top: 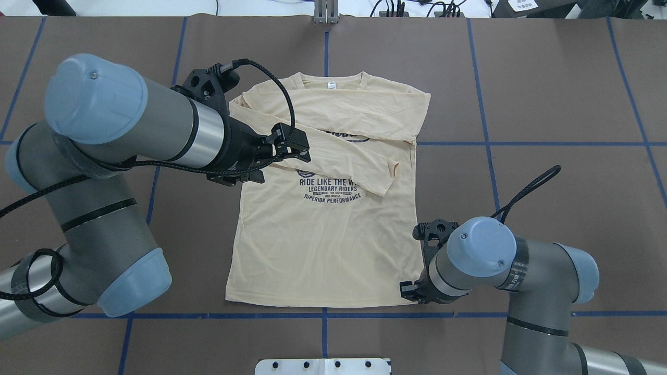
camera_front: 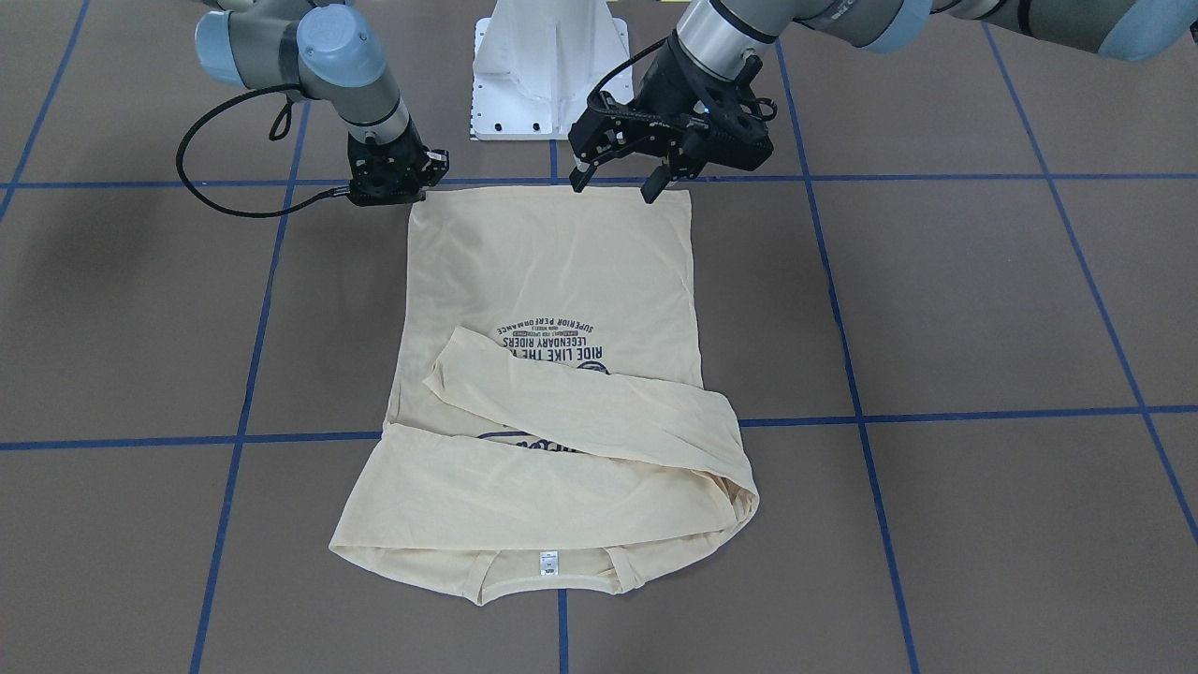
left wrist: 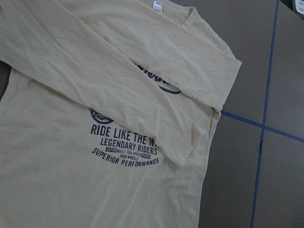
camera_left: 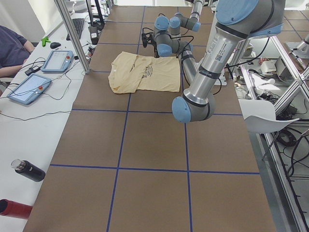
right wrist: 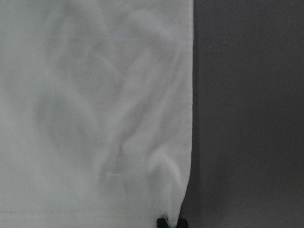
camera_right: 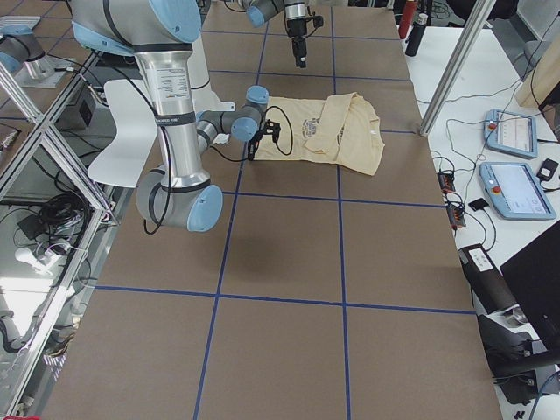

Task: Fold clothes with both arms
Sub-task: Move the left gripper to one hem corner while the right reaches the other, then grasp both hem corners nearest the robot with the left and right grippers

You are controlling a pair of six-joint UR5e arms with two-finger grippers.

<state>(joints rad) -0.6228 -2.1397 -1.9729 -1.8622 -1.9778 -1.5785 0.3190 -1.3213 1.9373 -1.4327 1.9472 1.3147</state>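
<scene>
Shirt (camera_front: 552,253) print (camera_front: 547,339) partly beneath a sleeve (camera_front: 599,402).

overhead view | T-shirt (top: 323,250) flat mid-table (top: 547,104), collar 12 o'clock, hem 6 | sleeves crossed on chest | left gripper (camera_front: 615,187) above shirt, 9 o'clock of middle | right gripper (top: 411,291) at hem corner, 5 o'clock | pedestal base (top: 323,366) beyond hem, 6 o'clock

On the shirt (left wrist: 71,180) is printed "RIDE LIKE THE W" — cut off there by a sleeve (left wrist: 118,90) — then "LEGENDARY RIDERS", "SUPER BUILT FOR SPEED POWER", "IRON WHEELS" and "SUPERIOR PERFORMANCE". The marks on the neck label (left wrist: 157,5) are too small to be read.
</scene>
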